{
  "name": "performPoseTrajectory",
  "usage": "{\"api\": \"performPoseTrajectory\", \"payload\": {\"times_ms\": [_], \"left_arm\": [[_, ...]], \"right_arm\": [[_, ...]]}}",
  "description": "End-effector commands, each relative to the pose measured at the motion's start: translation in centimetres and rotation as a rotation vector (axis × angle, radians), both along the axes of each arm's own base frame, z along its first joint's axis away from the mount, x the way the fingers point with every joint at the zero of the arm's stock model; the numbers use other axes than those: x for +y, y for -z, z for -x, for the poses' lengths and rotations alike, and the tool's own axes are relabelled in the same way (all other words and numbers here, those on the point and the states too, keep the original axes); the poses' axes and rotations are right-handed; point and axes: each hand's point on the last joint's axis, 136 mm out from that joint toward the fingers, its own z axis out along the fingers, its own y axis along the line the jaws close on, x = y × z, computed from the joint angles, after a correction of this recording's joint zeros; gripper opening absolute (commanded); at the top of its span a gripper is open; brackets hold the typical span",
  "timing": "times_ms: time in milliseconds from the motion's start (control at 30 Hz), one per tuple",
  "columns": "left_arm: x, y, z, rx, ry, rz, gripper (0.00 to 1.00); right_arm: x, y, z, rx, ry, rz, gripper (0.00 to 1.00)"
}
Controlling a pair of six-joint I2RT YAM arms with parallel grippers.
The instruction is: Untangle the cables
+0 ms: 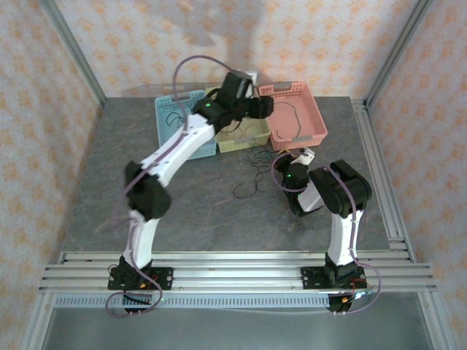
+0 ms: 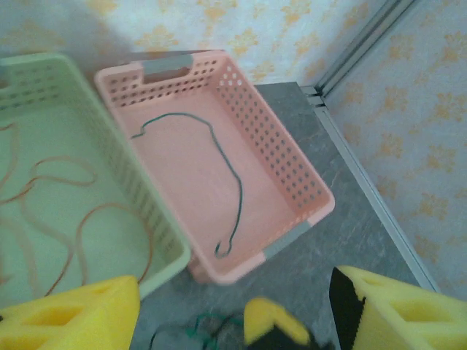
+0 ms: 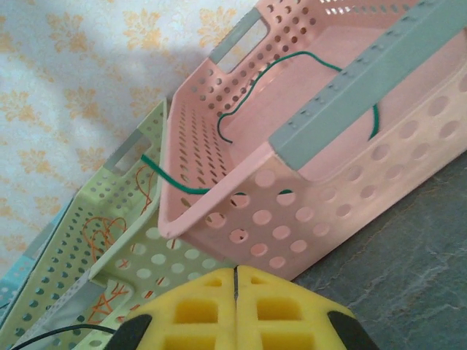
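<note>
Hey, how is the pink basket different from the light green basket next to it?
The pink basket holds a single green cable, while the light green basket holds orange cable loops. In the top view, the pink basket stands at the right end of the row; the light green basket sits in the middle, with a blue basket on its other side. Both are rectangular, perforated and open-topped.

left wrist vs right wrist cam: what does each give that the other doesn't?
Left wrist: top-down onto the pink basket's floor, green cable lying loose on it; left hand open.
Right wrist: low side-on view of that basket's holed outer wall and grey rim strip; blue basket's edge; right hand shut.
Both: pink basket, green cable, green basket holding orange cable.
</note>
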Motion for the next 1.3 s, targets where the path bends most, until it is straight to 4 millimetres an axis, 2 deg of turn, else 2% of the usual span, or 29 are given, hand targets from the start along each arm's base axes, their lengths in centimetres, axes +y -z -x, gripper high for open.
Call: {"api": "performPoseTrajectory", "payload": {"times_ms": [0,133,300,433,533,667,767,900,1000,1167,1267], "left_arm": [[5.4,1.3,1.4,-0.051,-0.114,0.022,0.7],[10.4,6.0,5.4,-0.022,-0.186,0.067,0.7],[12.1,10.8,9.7,0.012,-0.162,0.069,0.68],[13.3,11.9,12.1,0.002,-0.144,0.074,0.71],[12.9,11.8,13.5,-0.01,-0.081,0.12,0.74],[12.7,12.2,13.8,-0.016,-0.074,0.148,0.75],[11.7,12.6,13.6,0.003,-0.048,0.119,0.73],[9.9,14.1,13.6,0.03,-0.021,-0.041,0.71],[8.7,14.7,13.8,0.042,0.008,-0.099,0.7],[9.8,15.4,13.1,0.048,-0.064,-0.152,0.65],[10.0,16.0,12.7,0.071,-0.081,-0.186,0.55]], "right_arm": [[1.9,-1.5,-0.4,-0.051,-0.08,0.016,0.0],[4.7,-2.4,-0.6,-0.085,-0.186,0.03,0.0],[10.1,-4.2,0.2,-0.155,-0.413,0.052,0.0],[13.4,-5.4,1.7,-0.219,-0.54,0.114,0.0],[13.8,-5.3,1.8,-0.22,-0.562,0.113,0.0],[13.9,-5.5,2.0,-0.225,-0.571,0.116,0.0],[14.5,-5.7,2.3,-0.231,-0.609,0.105,0.0],[15.3,-6.0,2.6,-0.244,-0.644,0.103,0.0],[15.4,-5.9,2.7,-0.243,-0.649,0.106,0.0],[15.1,-5.9,2.9,-0.245,-0.64,0.12,0.0],[15.1,-5.9,2.9,-0.247,-0.64,0.122,0.0]]}}
